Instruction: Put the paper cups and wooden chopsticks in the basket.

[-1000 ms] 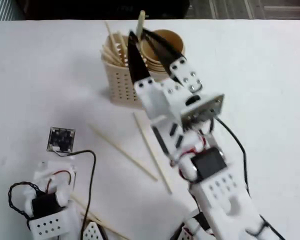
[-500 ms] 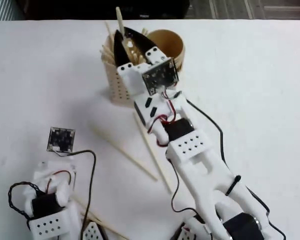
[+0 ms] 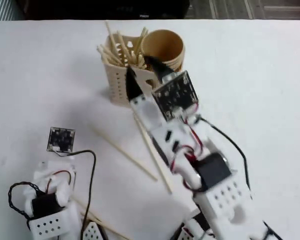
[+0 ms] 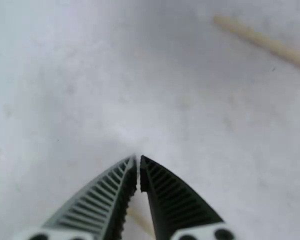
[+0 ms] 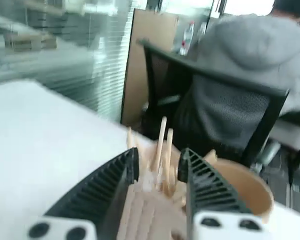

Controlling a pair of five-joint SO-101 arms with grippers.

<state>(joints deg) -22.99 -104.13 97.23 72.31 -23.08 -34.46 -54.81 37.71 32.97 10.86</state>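
Four thin pale wooden chopsticks (image 3: pixel 124 151) still on white table (image 3: pixel 260 75); right gripper (image 3: pixel 138 65) just dropped one into cream perforated basket (image 3: pixel 116 86), jaws spread, empty.

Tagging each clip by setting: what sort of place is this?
Probably an office or lab workspace: a white table, a black mesh office chair beyond it, and glass partitions with blinds.

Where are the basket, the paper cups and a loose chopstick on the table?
basket (image 3: pixel 117 86), high view, on its perforated side wall.
paper cups (image 3: pixel 163 46), high view, inside the top cup's mouth.
loose chopstick (image 3: pixel 125 154), high view, mid-length of the stick lying on the table.
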